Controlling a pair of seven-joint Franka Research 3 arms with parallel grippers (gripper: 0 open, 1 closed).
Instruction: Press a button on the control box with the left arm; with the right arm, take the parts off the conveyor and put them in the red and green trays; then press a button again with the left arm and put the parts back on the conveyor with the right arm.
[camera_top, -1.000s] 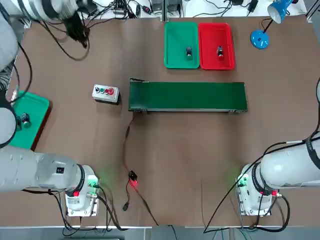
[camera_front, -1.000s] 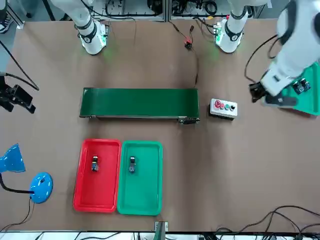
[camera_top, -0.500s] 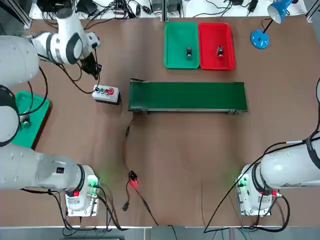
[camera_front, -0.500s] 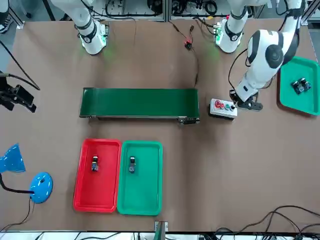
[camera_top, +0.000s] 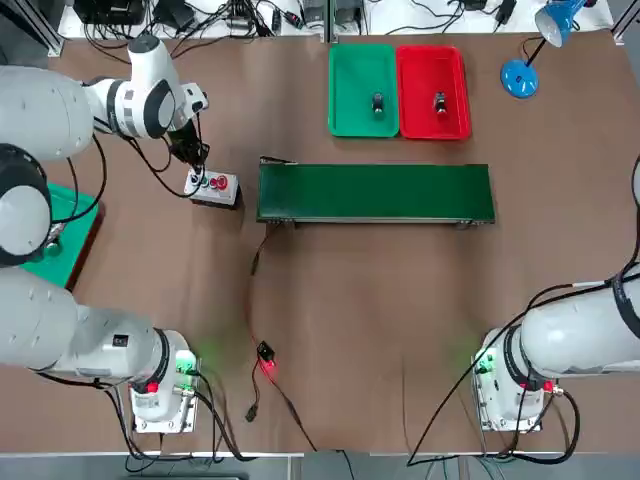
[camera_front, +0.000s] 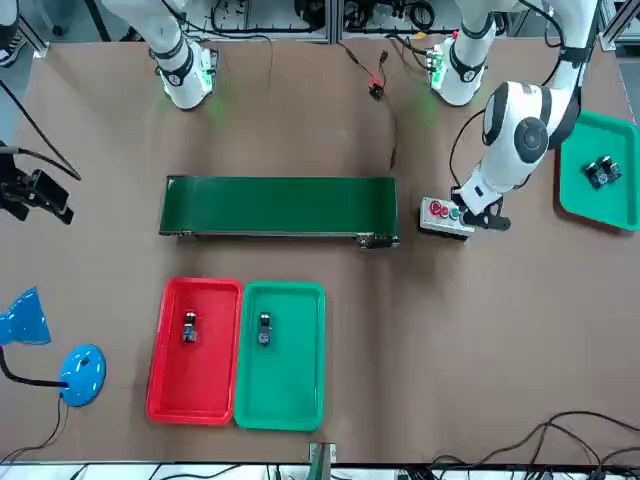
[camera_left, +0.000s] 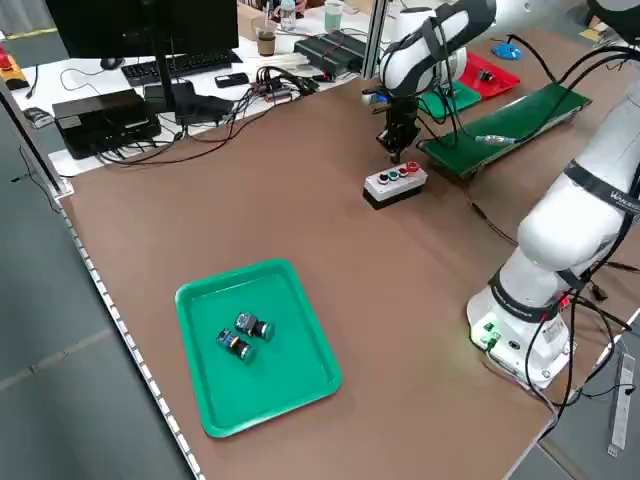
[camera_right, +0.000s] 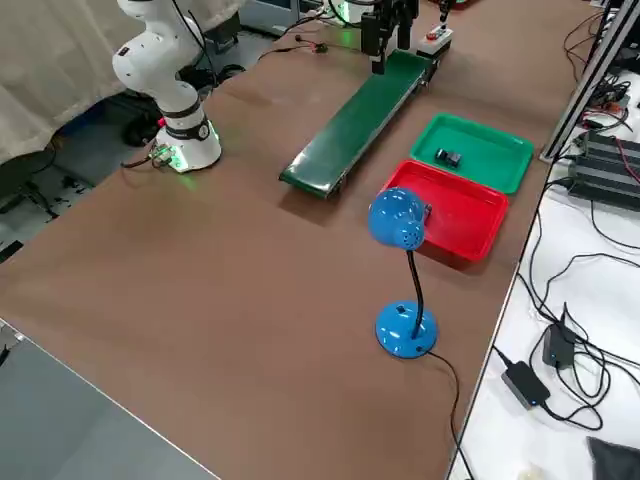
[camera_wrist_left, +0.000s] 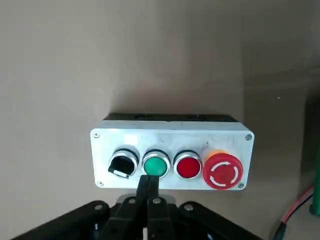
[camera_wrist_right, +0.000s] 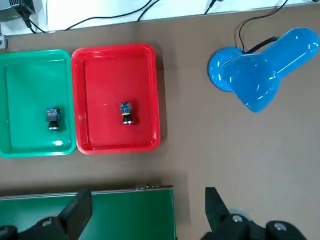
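The left gripper (camera_wrist_left: 148, 192), fingers pinched shut into one blunt tip, was held over the green button (camera_wrist_left: 155, 165) of the control box (camera_top: 212, 187) beside the empty conveyor (camera_top: 375, 192), presumably for the second press, since one part lay in the green tray (camera_top: 363, 89) and one in the red tray (camera_top: 433, 91), while the right gripper (camera_wrist_right: 145, 210) hung wide open and empty near them.

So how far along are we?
Done: one part sits in the green tray, one in the red tray; the conveyor is bare. In hand: the shut left gripper is at the control box beside its green button. Left: parts back on the conveyor.
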